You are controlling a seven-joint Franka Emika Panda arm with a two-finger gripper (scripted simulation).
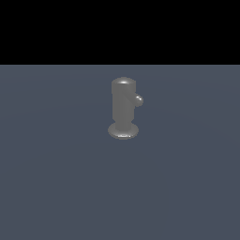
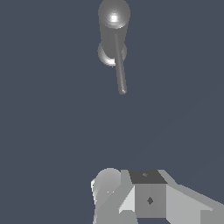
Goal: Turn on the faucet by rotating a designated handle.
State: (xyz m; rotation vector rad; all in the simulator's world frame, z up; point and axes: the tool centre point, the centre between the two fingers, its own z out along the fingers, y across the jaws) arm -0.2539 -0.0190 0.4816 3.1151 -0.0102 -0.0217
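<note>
Flat dull blue-grey floor (image 1: 61, 187) fills lower part of exterior view, plain, no pattern or seams. Straight horizon line across picture; above it, solid black backdrop (image 1: 120, 30), featureless. No walls, furniture or windows discernible. Light soft and even, coming from above; floor slightly paler toward far edge. Wrist view: same blue-grey floor (image 2: 48, 122) behind everything, uniform tone, faint darker shading in places.

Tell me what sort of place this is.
Most likely a bare simulated test scene, not a real kitchen or bathroom. A lone glossy grey faucet with a thin handle stands on a flat, featureless blue-grey floor, with plain black above it. Part of the gripper shows in the wrist view.
</note>
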